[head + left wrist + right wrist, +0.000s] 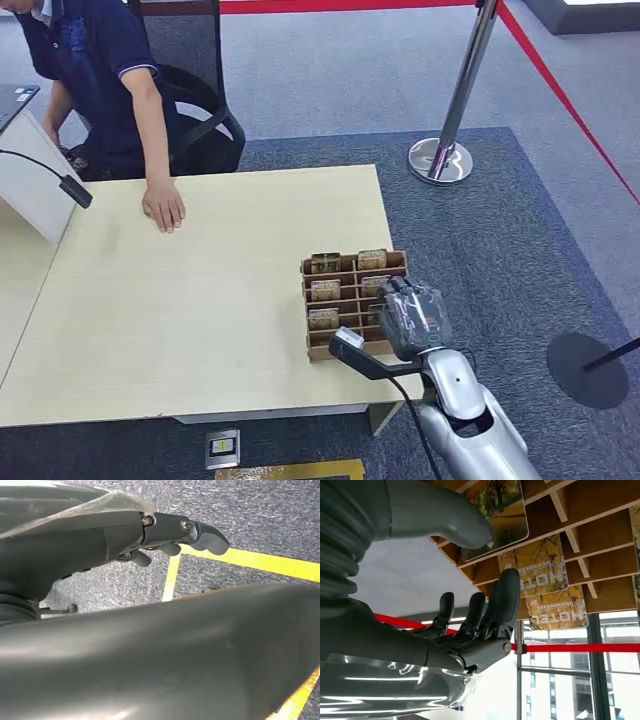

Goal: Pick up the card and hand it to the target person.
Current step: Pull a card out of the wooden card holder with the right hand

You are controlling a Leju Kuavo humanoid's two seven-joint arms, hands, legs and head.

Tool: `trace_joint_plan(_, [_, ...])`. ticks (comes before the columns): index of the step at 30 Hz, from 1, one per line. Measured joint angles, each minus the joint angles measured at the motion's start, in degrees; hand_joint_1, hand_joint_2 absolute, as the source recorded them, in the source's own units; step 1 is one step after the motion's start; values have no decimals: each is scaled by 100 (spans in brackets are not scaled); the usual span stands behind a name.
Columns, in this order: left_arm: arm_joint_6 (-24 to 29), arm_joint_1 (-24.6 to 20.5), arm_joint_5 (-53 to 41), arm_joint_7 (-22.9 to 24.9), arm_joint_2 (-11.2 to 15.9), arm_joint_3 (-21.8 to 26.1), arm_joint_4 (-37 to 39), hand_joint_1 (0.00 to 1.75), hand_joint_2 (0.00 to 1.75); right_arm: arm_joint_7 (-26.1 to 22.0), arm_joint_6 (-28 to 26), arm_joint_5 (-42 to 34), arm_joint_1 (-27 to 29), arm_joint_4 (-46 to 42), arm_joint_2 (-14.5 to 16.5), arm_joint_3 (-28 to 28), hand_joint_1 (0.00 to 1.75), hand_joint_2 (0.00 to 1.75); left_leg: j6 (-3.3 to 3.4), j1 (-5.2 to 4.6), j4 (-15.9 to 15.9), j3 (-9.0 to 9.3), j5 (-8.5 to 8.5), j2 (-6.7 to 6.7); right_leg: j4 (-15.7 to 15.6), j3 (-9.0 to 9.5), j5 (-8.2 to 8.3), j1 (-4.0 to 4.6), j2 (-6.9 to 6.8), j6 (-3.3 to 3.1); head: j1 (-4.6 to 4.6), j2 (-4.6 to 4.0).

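Hotel cards (326, 263) upright in slots of wooden rack (313, 345), near table's (189, 300) front right corner. In right wrist view, nearest card (495, 517) right at thumb (444, 522), fingers (505, 597) apart on its other side, not closed; nothing held yet. Right hand (411, 320) over rack's 4 o'clock corner, clearly the nearer. Left hand (170, 535) hangs by floor, holding nothing. Person's hand (163, 208) flat on table at 10 o'clock from rack, well apart.
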Motion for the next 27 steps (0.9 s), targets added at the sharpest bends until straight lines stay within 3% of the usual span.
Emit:
trace_joint_plan(5, [2,0,-7,0,2,0,0,0,0,0,2,24,21,17,17,-32,94,175,0,0,0,0,0,0,0,0,0,0,0,0,-1,1])
trace_joint_plan(9, [8,0,-14,0,6,0,0,0,0,0,3,30,34,32,16,-51,71,175,0,0,0,0,0,0,0,0,0,0,0,0,-1,0])
trace_joint_plan(13, [11,2,-14,0,7,0,2,0,0,-7,2,20,45,63,15,-93,78,175,0,0,0,0,0,0,0,0,0,0,0,0,-1,1])
trace_joint_plan(18, [13,8,-16,0,8,0,2,0,0,-9,1,9,70,102,15,-129,70,175,0,0,0,0,0,0,0,0,0,0,0,0,0,0])
trace_joint_plan(27, [13,22,-16,0,10,0,4,0,0,-9,-1,-12,97,136,17,-133,73,175,0,0,0,-1,0,0,0,0,0,0,0,0,0,0])
